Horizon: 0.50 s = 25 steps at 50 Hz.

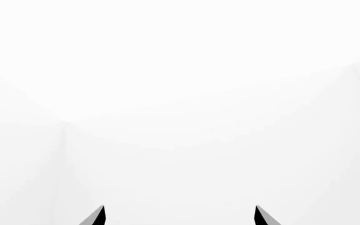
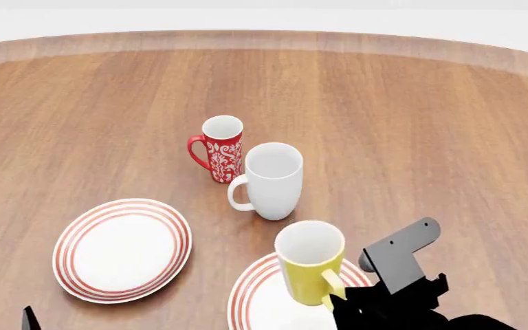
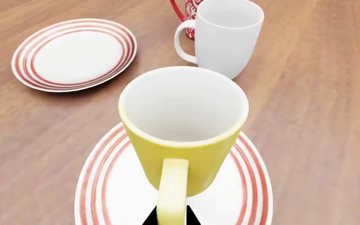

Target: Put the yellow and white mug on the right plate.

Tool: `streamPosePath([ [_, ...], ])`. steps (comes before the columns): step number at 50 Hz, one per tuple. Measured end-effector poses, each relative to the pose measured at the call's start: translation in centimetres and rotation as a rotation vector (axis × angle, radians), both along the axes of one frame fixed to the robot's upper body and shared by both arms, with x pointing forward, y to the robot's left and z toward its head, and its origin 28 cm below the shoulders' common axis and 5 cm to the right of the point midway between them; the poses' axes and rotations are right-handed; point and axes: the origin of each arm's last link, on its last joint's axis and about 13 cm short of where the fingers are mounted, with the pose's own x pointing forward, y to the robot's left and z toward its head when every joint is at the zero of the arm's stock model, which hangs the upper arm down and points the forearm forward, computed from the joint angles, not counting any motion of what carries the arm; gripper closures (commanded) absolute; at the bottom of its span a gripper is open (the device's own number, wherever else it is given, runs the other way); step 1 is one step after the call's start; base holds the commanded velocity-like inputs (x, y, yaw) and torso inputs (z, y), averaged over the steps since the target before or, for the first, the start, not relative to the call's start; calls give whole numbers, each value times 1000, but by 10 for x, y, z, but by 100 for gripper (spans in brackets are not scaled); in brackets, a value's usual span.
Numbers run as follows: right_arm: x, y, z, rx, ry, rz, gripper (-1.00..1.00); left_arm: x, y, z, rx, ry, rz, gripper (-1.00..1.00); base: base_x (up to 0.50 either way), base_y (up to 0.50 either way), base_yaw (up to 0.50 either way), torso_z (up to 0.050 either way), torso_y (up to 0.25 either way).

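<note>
The yellow and white mug (image 2: 308,265) stands upright over the right plate (image 2: 248,297), at the near middle of the table. I cannot tell whether it rests on the plate or hangs just above it. My right gripper (image 2: 341,303) is shut on the mug's yellow handle. In the right wrist view the mug (image 3: 183,133) fills the centre, the plate (image 3: 245,197) lies under it, and the gripper (image 3: 169,218) has a dark fingertip on each side of the handle. My left gripper (image 1: 180,215) is open and empty, facing only blank white.
The left plate (image 2: 122,249) lies at the near left. A taller all-white mug (image 2: 271,180) stands just beyond the right plate, with a slim red patterned mug (image 2: 221,148) behind it. The round wooden table (image 2: 429,137) extends far and right.
</note>
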Motion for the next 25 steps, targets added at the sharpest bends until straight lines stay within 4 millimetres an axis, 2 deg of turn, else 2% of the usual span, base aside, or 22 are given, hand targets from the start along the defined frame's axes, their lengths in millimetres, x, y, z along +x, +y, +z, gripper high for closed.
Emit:
streamPosePath([
  [25,3,2,-8,-11,18,0,100,2,1,1,0,4,4,-100,0,0,0,0,0],
])
